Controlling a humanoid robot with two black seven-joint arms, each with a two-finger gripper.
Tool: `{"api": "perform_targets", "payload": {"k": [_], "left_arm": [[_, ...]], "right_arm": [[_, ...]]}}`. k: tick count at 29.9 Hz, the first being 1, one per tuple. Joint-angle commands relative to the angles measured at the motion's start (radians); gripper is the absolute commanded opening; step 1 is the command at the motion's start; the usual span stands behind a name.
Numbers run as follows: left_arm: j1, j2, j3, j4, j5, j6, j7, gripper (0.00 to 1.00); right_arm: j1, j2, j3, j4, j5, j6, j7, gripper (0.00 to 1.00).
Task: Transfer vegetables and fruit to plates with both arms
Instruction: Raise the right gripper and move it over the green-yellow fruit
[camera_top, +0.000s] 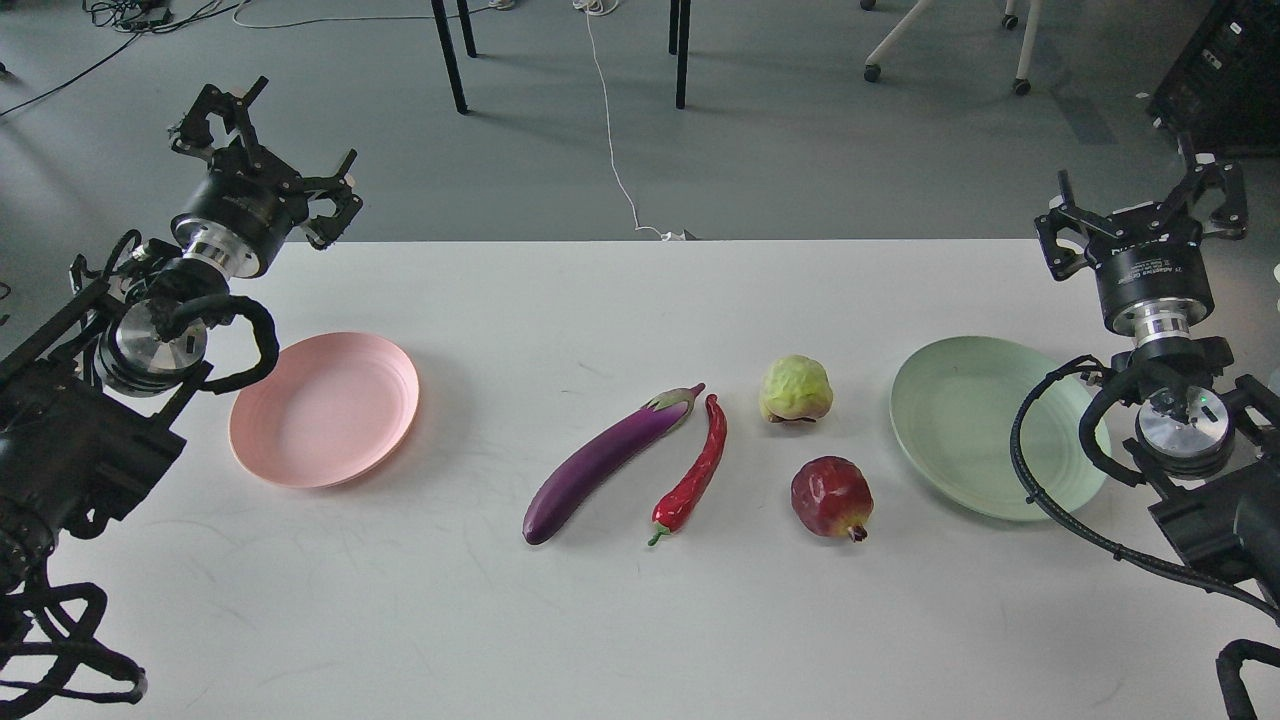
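White table (500, 620): eggplant (608, 458) central; chili pepper (695, 472) just right, round fruit (796, 390) and pomegranate (831, 497) further right. Pink plate (325, 410) far left, green plate (985, 425) far right. Left gripper (262, 165) and right gripper (1140, 205), jaws apart, empty, at the far corners.

Two black arms, silver wrist rings, looping black cables, claw-like left end effector (268, 150) (right end effector (1150, 205) bears white lettering)

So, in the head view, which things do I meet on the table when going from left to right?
Pink plate → eggplant → chili pepper → yellow-green fruit, with the pomegranate in front of it → green plate.
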Motion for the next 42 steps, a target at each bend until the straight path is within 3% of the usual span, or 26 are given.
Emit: {"api": "perform_targets", "payload": {"k": [1, 10, 17, 29, 32, 42], "left_arm": [[-0.001, 0.000, 0.003, -0.001, 0.003, -0.010, -0.012, 0.98], [-0.008, 0.015, 0.001, -0.013, 0.002, -0.010, -0.009, 0.98], [-0.009, 0.018, -0.017, -0.021, -0.009, -0.009, -0.015, 0.98], [-0.004, 0.033, 0.000, -0.016, 0.000, -0.068, -0.009, 0.98], [0.001, 0.030, 0.000, -0.016, 0.000, -0.066, -0.014, 0.98], [0.002, 0.041, 0.000, -0.013, 0.000, -0.069, -0.012, 0.98]], "right_arm": [[-0.001, 0.001, -0.006, 0.001, 0.000, 0.000, 0.003, 0.99], [0.025, -0.024, -0.038, 0.061, -0.014, 0.000, 0.009, 0.99], [0.122, -0.168, -0.144, 0.161, -0.058, 0.000, 0.003, 0.99], [0.700, -0.185, -1.079, 0.098, -0.116, 0.000, 0.003, 0.99], [0.815, -0.073, -1.364, 0.098, -0.187, -0.036, 0.011, 0.99], [0.949, 0.278, -1.946, 0.073, -0.336, -0.096, 0.023, 0.99]]}}
